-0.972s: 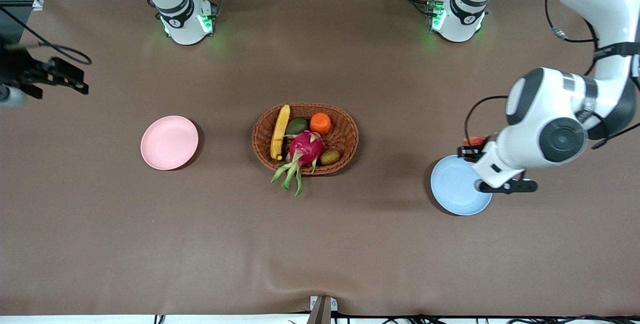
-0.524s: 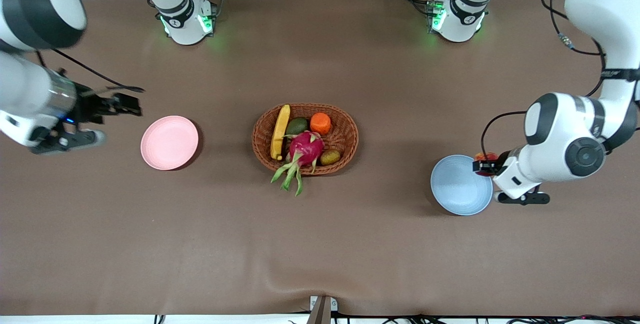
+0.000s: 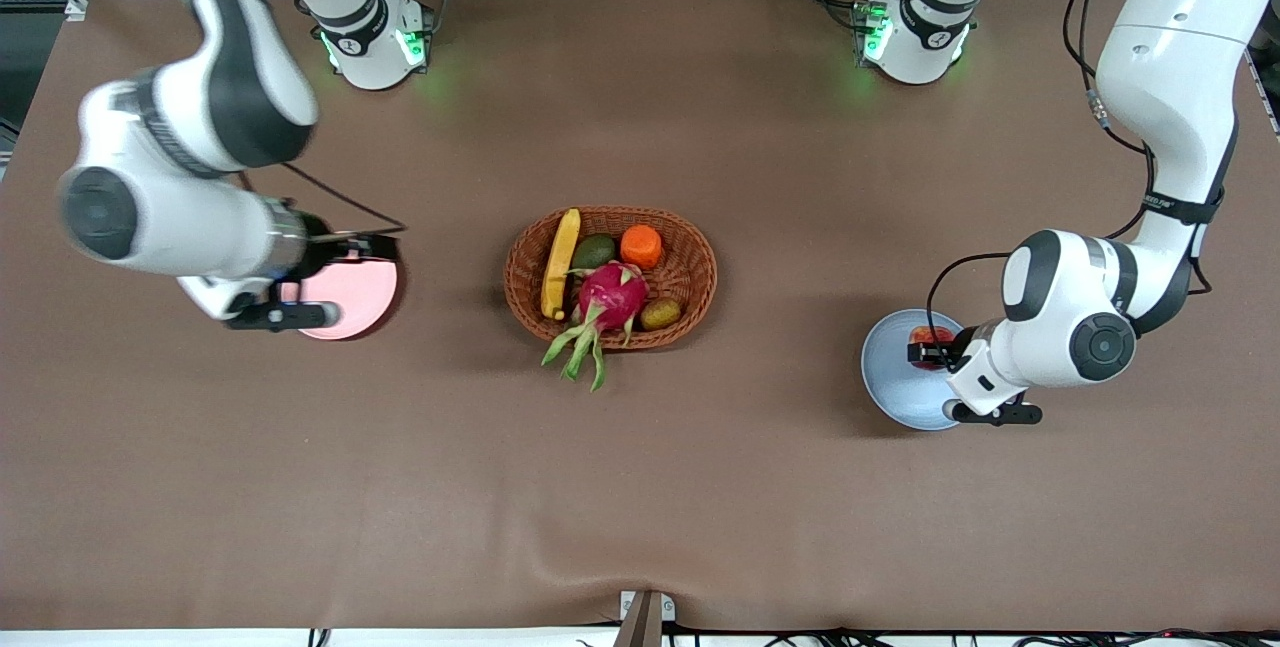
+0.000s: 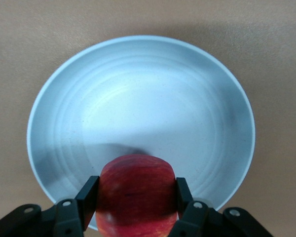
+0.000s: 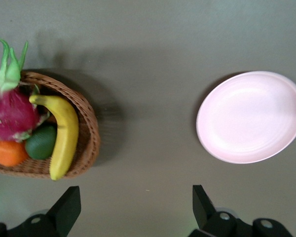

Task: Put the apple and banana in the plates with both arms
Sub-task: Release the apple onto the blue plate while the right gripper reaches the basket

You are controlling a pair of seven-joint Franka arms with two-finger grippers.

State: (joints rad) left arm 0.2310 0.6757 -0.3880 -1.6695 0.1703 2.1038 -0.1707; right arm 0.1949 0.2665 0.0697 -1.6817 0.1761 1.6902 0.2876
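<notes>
Apple (image 4: 136, 195) sits clamped between the fingers of the left pincer (image 3: 928, 352), hanging over the pale blue plate (image 3: 890, 382) toward the left arm's end of the counter (image 3: 640, 487). It looks firm and smooth-skinned, light enough for a side grip across its widest part, though likely to roll once let go, so a low release near the plate's middle seems wise. The plate has only a shallow rim.

Banana (image 3: 559, 263) lies in the wicker basket (image 3: 690, 277), along its edge toward the right arm's end, beside the avocado (image 3: 594, 252) and touching the dragon fruit (image 3: 612, 297). It is probably soft and easily bruised; mid-length, across its narrow width, looks the best hold, with the basket wall close on one side.

Right pincer (image 5: 135, 207) hangs with fingers wide apart and empty over the pink plate (image 3: 365, 297). Bare counter lies between that plate and the basket.
</notes>
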